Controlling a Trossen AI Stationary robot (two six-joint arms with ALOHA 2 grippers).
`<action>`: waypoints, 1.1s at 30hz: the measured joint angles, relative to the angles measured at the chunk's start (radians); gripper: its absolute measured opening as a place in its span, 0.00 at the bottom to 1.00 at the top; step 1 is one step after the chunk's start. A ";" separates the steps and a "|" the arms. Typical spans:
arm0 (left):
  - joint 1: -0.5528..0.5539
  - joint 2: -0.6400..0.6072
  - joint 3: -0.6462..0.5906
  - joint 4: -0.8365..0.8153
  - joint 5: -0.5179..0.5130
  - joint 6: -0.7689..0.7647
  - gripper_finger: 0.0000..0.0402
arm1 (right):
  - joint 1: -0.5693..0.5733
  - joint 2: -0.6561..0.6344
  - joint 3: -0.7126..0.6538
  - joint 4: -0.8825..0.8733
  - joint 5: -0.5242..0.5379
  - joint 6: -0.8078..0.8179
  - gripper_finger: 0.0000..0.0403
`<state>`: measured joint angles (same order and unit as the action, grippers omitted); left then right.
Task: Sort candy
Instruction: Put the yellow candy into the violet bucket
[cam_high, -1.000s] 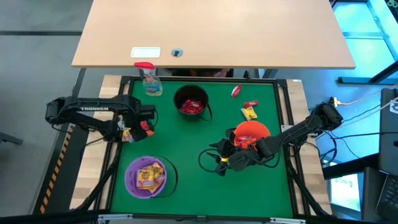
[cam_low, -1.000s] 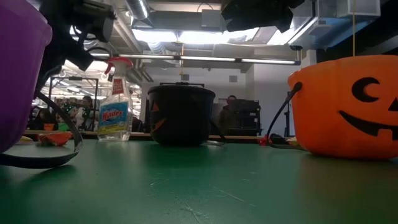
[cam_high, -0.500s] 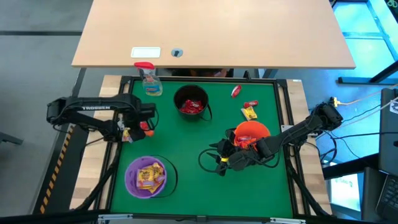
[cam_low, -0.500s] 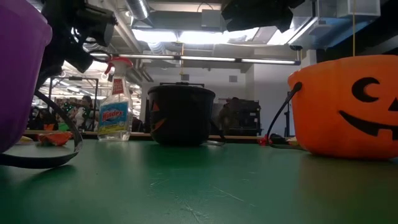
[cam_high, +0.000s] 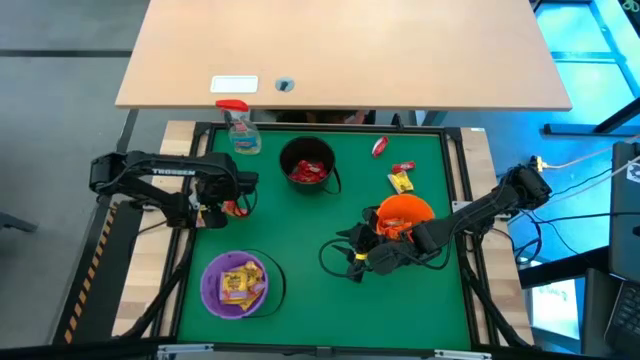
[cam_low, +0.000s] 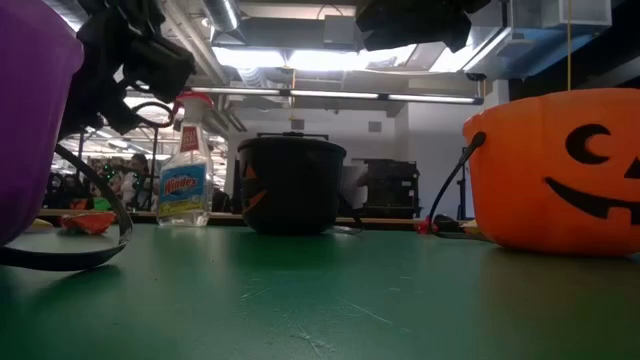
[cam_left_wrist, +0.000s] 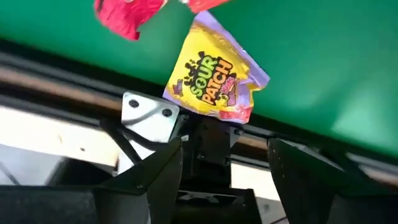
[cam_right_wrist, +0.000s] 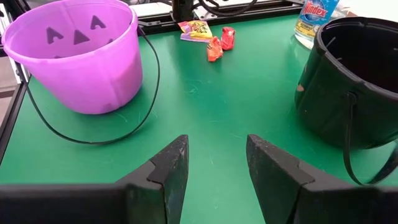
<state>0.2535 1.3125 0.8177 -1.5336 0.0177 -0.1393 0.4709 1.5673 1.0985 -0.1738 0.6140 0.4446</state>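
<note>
left arm is shifted inward above the yellow candy (cam_left_wrist: 214, 81) at counter edge; jaws wide, empty. pickup pending: descent and closing needed. right jaws open, idle.

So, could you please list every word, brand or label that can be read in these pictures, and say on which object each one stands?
"SOUR PATCH": on the yellow candy packet lying at the mat's edge, left wrist view.
"Windex": on the spray bottle, low view; partly seen again in the right wrist view.
"TROSSEN": white letters on the left arm, high view.
White label on the wooden table: too small to read.
Smaller print on the packet and bottle: unreadable.
</note>
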 joint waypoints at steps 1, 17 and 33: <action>0.000 0.008 0.000 0.003 0.000 0.033 0.55 | 0.000 0.000 0.000 0.000 0.000 0.000 0.39; 0.072 0.021 0.014 0.107 0.169 -0.139 0.55 | 0.000 0.000 0.000 -0.002 0.003 0.003 0.39; 0.008 0.093 -0.065 0.066 0.045 -0.025 0.55 | 0.000 0.000 0.000 -0.008 -0.013 0.003 0.39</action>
<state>0.2612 1.4051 0.7529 -1.4675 0.0628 -0.1645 0.4709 1.5673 1.0985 -0.1822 0.6010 0.4480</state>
